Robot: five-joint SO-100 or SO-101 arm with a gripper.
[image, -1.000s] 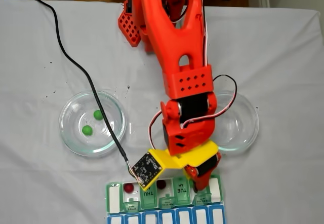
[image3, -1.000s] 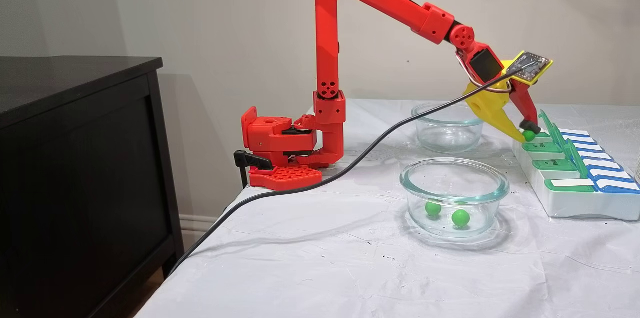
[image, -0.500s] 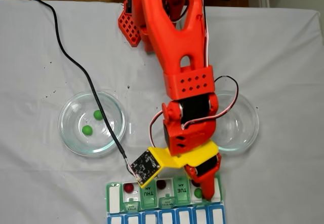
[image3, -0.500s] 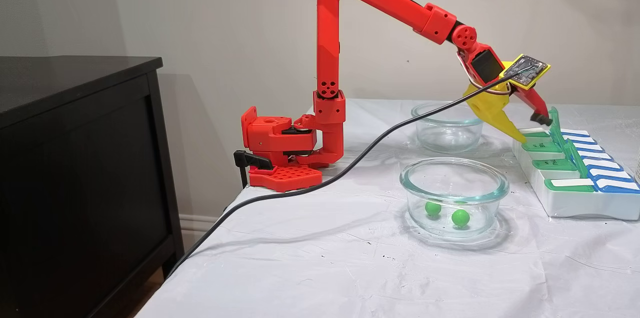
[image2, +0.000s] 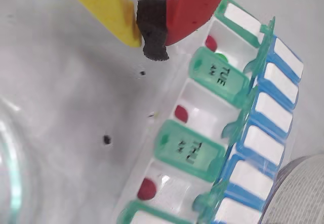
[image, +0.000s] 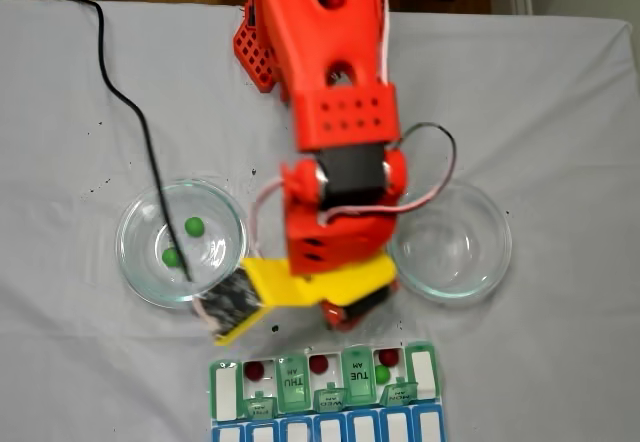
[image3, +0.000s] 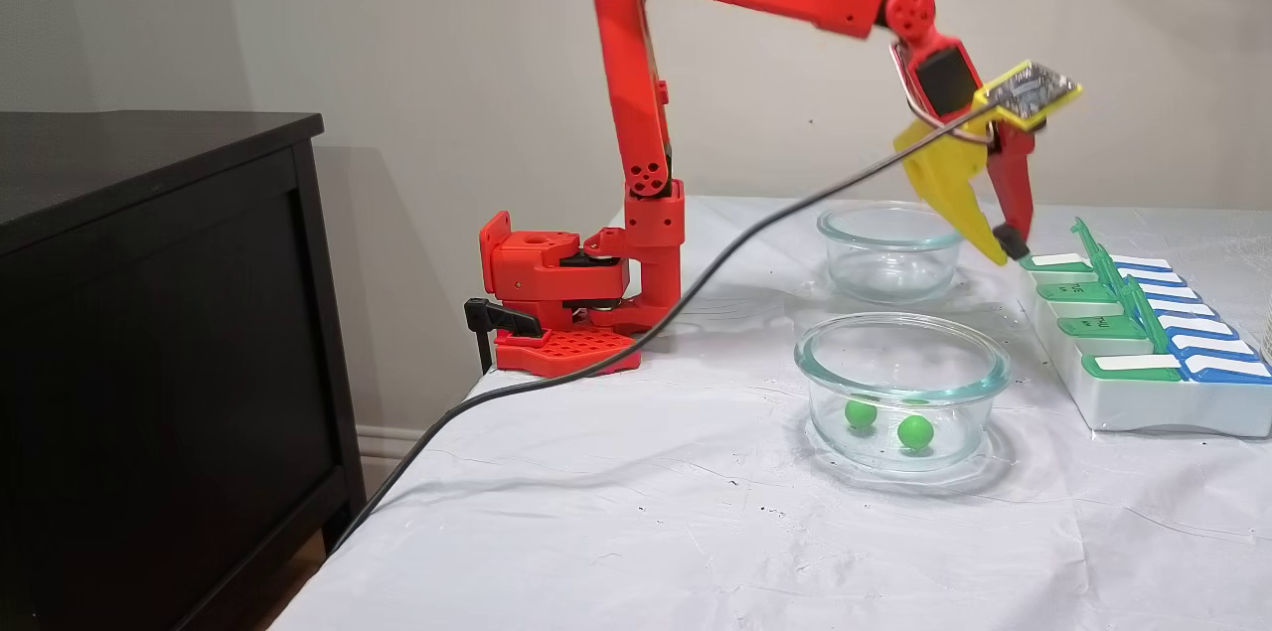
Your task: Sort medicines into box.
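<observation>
The box [image: 425, 377] lies at the near table edge in a fixed view, with green lids marked TUE and THU [image2: 217, 77]. Its open compartments hold three dark red medicines [image: 255, 370] [image: 319, 364] [image: 389, 357] and one green one [image: 381, 373]. Two green medicines [image3: 861, 412] [image3: 915, 431] rest in the nearer glass dish [image3: 899, 353]. My gripper [image3: 1004, 248] hangs just short of the box's near wall [image3: 1123, 407], above the cloth. It is shut, the yellow finger against the red finger's black pad [image2: 154, 36], with nothing held.
An empty glass dish [image: 450, 240] stands right of the arm in a fixed view, and the dish with green balls [image: 180, 242] stands left. A black cable [image: 140, 132] runs across the white cloth to the wrist camera. A dark cabinet [image3: 149, 313] stands beside the table.
The gripper opened and dropped a green ball into a box compartment. It then rose, drew back and leftward off the box, and shut empty.
</observation>
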